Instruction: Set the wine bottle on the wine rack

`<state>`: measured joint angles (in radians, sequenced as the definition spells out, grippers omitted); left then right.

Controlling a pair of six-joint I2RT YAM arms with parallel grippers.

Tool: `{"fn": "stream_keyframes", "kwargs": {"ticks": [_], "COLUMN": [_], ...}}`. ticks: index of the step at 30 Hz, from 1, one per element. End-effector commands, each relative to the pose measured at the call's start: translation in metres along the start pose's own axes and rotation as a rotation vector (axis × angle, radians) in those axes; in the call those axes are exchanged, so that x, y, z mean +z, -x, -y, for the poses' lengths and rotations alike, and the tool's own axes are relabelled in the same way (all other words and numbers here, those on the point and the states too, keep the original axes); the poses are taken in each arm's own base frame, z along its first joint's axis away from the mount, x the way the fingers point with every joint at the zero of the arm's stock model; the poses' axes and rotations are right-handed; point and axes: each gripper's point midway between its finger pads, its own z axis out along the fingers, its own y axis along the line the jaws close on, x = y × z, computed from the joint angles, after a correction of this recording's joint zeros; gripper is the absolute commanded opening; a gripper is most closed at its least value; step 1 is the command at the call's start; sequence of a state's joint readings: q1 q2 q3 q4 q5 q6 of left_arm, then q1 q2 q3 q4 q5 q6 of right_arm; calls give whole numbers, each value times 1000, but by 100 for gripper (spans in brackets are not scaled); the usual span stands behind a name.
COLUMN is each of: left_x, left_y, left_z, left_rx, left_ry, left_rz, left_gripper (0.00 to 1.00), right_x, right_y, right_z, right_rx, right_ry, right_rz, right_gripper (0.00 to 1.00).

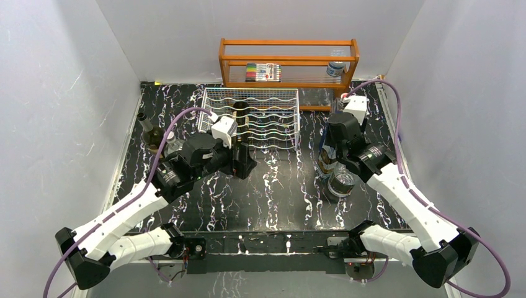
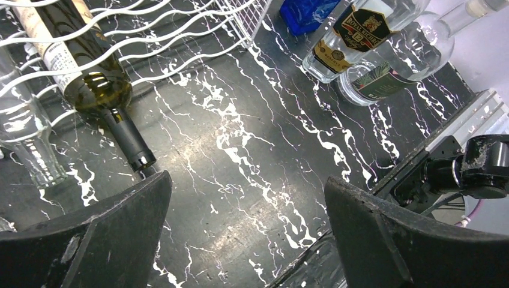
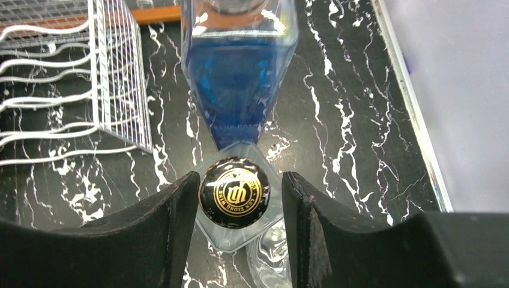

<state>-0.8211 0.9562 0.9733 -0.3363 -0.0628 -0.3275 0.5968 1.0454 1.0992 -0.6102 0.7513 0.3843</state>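
The white wire wine rack point(image 1: 251, 115) stands at the back middle; it also shows in the left wrist view point(image 2: 198, 24) and the right wrist view point(image 3: 120, 78). A dark green wine bottle point(image 2: 90, 78) lies in a rack cradle, its neck sticking out. Another dark wine bottle point(image 1: 149, 133) stands upright at the left. My left gripper point(image 1: 243, 162) is open and empty above the table in front of the rack point(image 2: 249, 198). My right gripper point(image 1: 327, 158) is open, its fingers point(image 3: 174, 222) on either side of the black gold-logo cap point(image 3: 234, 192) of an upright clear bottle.
A blue bottle point(image 3: 237, 66) stands just beyond the capped bottle. A round clear bottle point(image 1: 341, 183) stands beside it. An empty clear bottle point(image 2: 24, 138) lies by the rack's left. The orange wooden shelf point(image 1: 288, 62) stands behind the rack. White walls enclose the table.
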Motion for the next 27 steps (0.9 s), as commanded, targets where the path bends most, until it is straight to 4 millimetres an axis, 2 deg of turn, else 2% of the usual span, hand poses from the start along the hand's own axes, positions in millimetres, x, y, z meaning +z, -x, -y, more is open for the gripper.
{"fn": "stream_keyframes", "kwargs": {"ticks": [1,6,13,22,27], "left_x": [-3,-1,6,25,34], "left_y": [10,11,13,-6,-18], "left_z": [11,12,10,10,16], "left_rx": [-26,-38,-22,29,72], "left_ry": [-50,-68,-71,-91,-156], "left_rz": [30,69,121,76,81], "left_gripper": [98,98,98,98,98], "right_x": [-2,-5,-8,-35,-48], "right_y": [15,20,25,26,21], "right_z": [-9,-12,-21,-69,-95], "right_rx": [37,26,-17,46,117], "right_ry": [66,98,164,454,596], "right_rz": [74,97,104,37,-29], "right_gripper": [58,39,20,0,0]}}
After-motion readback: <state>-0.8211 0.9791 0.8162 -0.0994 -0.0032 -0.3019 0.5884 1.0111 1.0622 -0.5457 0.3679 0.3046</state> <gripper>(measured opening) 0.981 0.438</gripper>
